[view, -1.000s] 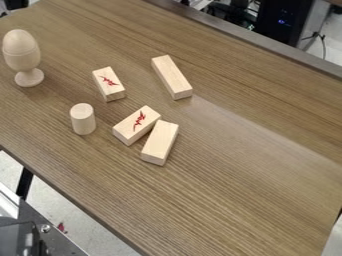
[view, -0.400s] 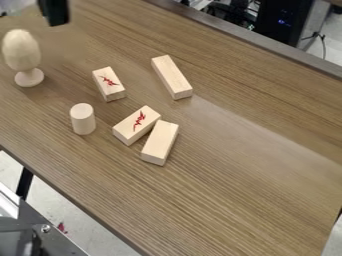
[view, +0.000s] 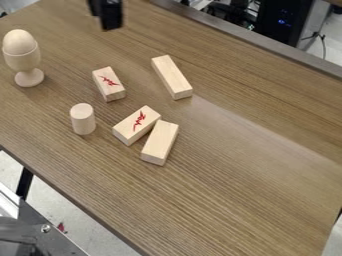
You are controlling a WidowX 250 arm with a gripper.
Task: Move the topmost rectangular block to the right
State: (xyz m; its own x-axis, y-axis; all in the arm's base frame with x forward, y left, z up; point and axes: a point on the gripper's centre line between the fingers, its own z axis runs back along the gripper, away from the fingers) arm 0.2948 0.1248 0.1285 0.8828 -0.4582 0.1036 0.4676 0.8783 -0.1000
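The black gripper [view: 108,17] hangs at the top edge of the view, above and to the left of the topmost rectangular block, apart from it. That plain wooden block [view: 172,77] lies flat on the brown table [view: 247,165], slanting from upper left to lower right. To its left lies a shorter block with a red mark [view: 108,84].
A second red-marked block [view: 137,125] and a plain block [view: 160,142] lie close together below. Left of them stands a wooden cylinder [view: 83,119]. An egg in a wooden cup [view: 23,57] stands at the far left. The table's raised back edge [view: 247,37] runs along the upper right.
The gripper has come into view from the top left and moved to the right along the top edge. All the blocks lie where they were.
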